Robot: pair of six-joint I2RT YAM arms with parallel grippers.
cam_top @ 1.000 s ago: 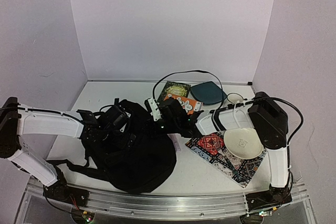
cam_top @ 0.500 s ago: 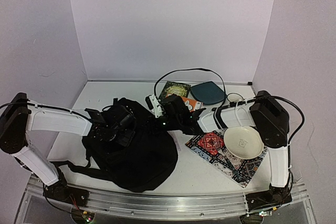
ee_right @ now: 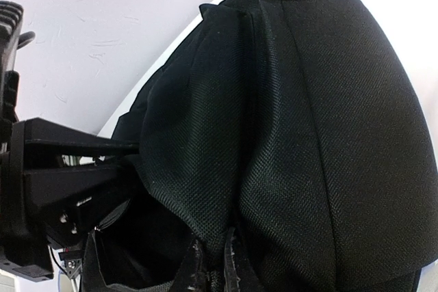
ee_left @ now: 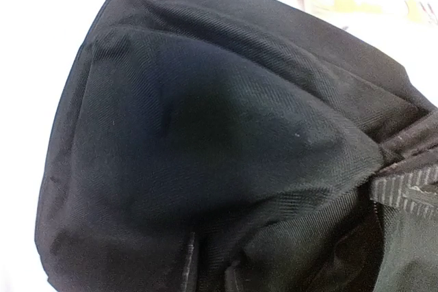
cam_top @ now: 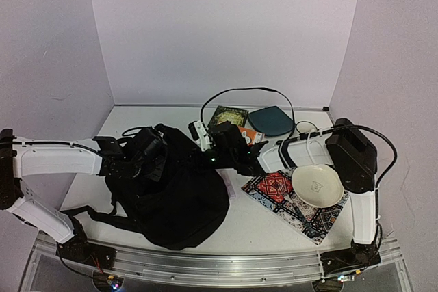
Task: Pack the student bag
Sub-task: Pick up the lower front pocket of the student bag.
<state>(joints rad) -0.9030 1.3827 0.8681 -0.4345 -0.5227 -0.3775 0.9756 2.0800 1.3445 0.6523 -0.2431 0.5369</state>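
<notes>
The student bag [cam_top: 179,200], a big soft black backpack, lies at the table's near left with its straps trailing to the left. My left gripper [cam_top: 150,155] sits on the bag's upper left. In the left wrist view, black cloth [ee_left: 205,121] fills the frame and the left gripper [ee_left: 209,270] is shut on a fold of it. My right gripper [cam_top: 211,157] is at the bag's upper right edge. In the right wrist view its fingertips [ee_right: 196,264] stand close together with a ridge of bag fabric [ee_right: 294,135] pinched between them, beside a dark opening [ee_right: 137,251].
Behind the bag lie a dark green book [cam_top: 228,116], an orange book [cam_top: 245,136] and a flat teal pouch [cam_top: 272,121], under a loop of black cable [cam_top: 241,91]. A white bowl [cam_top: 317,185] rests on a patterned book [cam_top: 277,193] at the right.
My left gripper has closed on the bag's fabric and drawn back slightly to the left, lifting that side. The right gripper has stayed at the bag's edge.
</notes>
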